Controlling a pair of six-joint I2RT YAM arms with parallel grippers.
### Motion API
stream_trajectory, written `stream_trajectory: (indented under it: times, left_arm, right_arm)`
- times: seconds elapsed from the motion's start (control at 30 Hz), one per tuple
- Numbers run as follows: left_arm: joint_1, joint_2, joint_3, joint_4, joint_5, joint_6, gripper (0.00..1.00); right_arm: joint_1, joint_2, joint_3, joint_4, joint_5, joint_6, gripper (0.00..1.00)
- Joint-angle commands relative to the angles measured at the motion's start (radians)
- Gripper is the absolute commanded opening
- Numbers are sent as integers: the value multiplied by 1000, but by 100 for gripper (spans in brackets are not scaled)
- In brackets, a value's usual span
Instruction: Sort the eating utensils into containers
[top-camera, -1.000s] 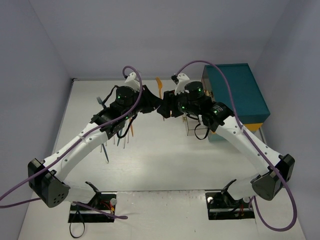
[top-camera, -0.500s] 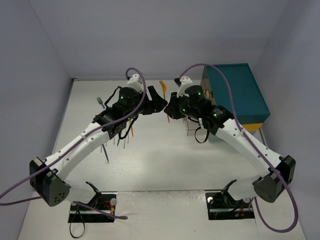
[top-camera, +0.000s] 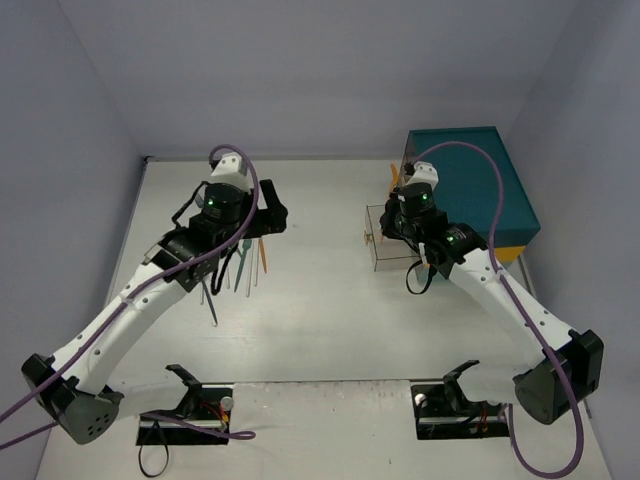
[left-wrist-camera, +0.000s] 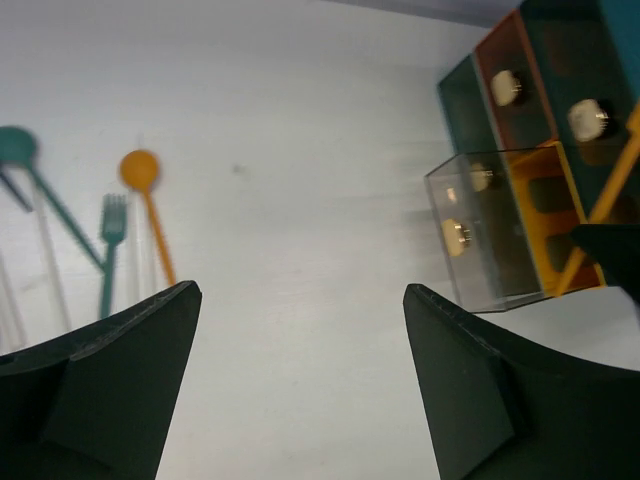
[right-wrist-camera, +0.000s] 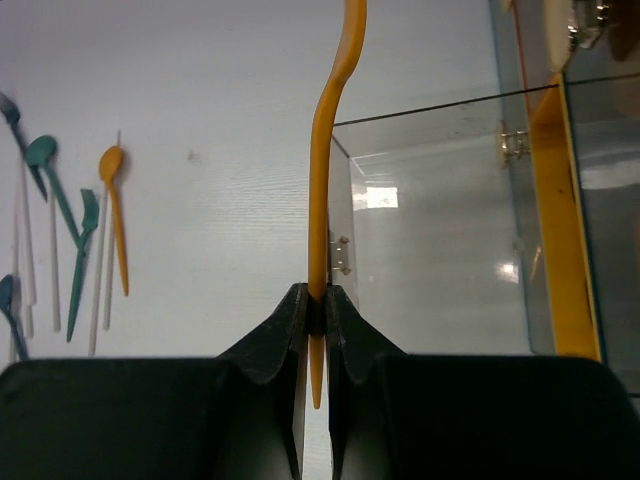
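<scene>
Orange utensil (right-wrist-camera: 320, 160), slim and slightly bowed, is pinched near its handle end between the pressed-together fingers of my right claw (right-wrist-camera: 315, 300). Its pointed tail pokes out below the grip. Its head runs off the top of my wrist view, so I cannot tell whether it is a fork, knife or spoon. Its long axis lies crosswise to the way the claw points.

In that view the shaft crosses the clear box (right-wrist-camera: 450, 240) right at the wall that faces away from the teal chest (top-camera: 480, 180). The box's hollow therefore lies to the chest side of the utensil, not under it. As I judge it, the next move turns on this: shift the utensil sideways toward the chest until it hangs over the hollow. Its length should also line up with the box before I let go. Released here, it could catch the wall's rim and tip out onto the counter (top-camera: 320, 300).

On the side of the box away from the chest, well apart from it, the loose utensils (right-wrist-camera: 87, 225) lie in a row, an orange spoon (right-wrist-camera: 117, 220) among them. My left claw (left-wrist-camera: 300, 300) hangs near those, fingers spread wide and empty, so it is the nearer arm for them.
</scene>
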Motion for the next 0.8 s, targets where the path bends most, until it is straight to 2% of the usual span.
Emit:
stream_trajectory:
  times: [0.0,0.23,0.77]
  left_arm:
    - [76,-102,-72,-71,-36,23,80]
    - [118,-194,-185,-105,-16,0,80]
    - [154,-223,-226,-170,-5,-10,80]
  right_arm:
    - [-33,4,-17,33,134,66,0]
    - [-46,93,-32,37,183,87,0]
    - [-1,144,-91,95,73,277,0]
